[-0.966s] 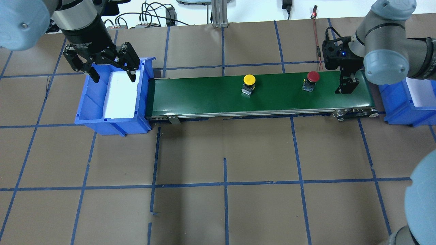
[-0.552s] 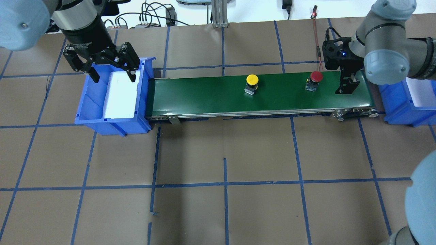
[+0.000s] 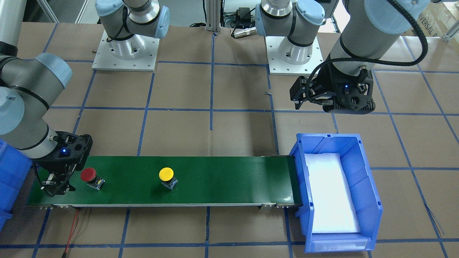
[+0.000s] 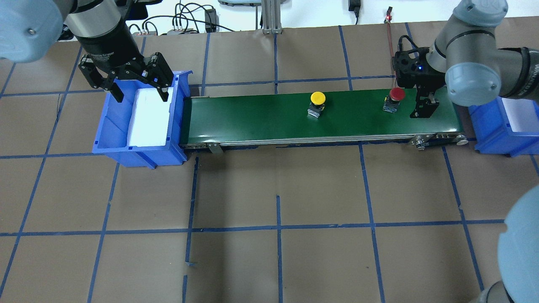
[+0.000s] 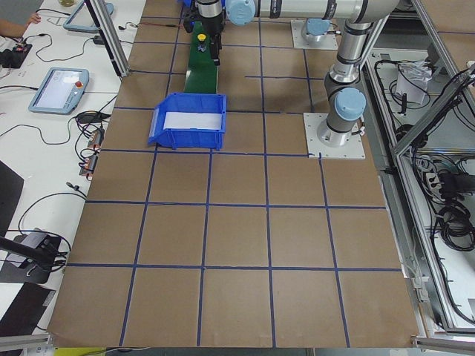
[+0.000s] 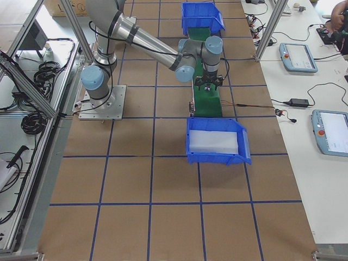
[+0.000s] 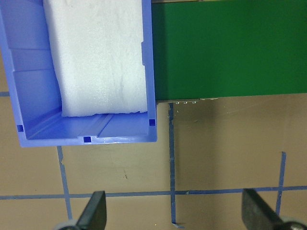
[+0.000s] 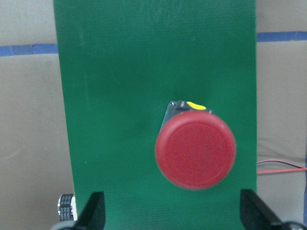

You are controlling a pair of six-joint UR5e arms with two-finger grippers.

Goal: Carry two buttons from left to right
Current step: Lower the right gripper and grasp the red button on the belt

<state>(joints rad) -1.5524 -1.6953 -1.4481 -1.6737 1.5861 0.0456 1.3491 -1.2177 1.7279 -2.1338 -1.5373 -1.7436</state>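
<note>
The right claw [image 4: 422, 110] hung low over the green belt [image 4: 252, 118], its fingers spread wide and holding nothing; in its wrist view both fingers sat at the bottom corners with bare belt between them. The red button [image 8: 195, 148] stood just ahead of that claw, its cap lined up with the gap but not yet inside it. The yellow button [image 4: 317, 101] stood farther ahead along the belt, well apart from the claw. The blue bin on the right [image 4: 488, 134] lay close behind the claw, off the belt's end.

The left claw [image 4: 141, 94] was also wide open and empty. It hovered high near a corner of the other blue bin [image 4: 113, 134], whose white foam liner [image 4: 147, 118] lay off to one side.

Both buttons looked small, light and rigid, so weight should be no concern. The broad round cap overhung the narrower black-and-silver body, hiding most of it from above, so each piece was probably top-heavy and easy to tip with a sideways nudge. The cap looked smooth and domed, and fingers closing on its curve might slip. The squarer body under the cap seemed the surer place to pinch, with the fingers brought down level on both sides. The brown counter [image 4: 294, 189] carried the belt and bins.
</note>
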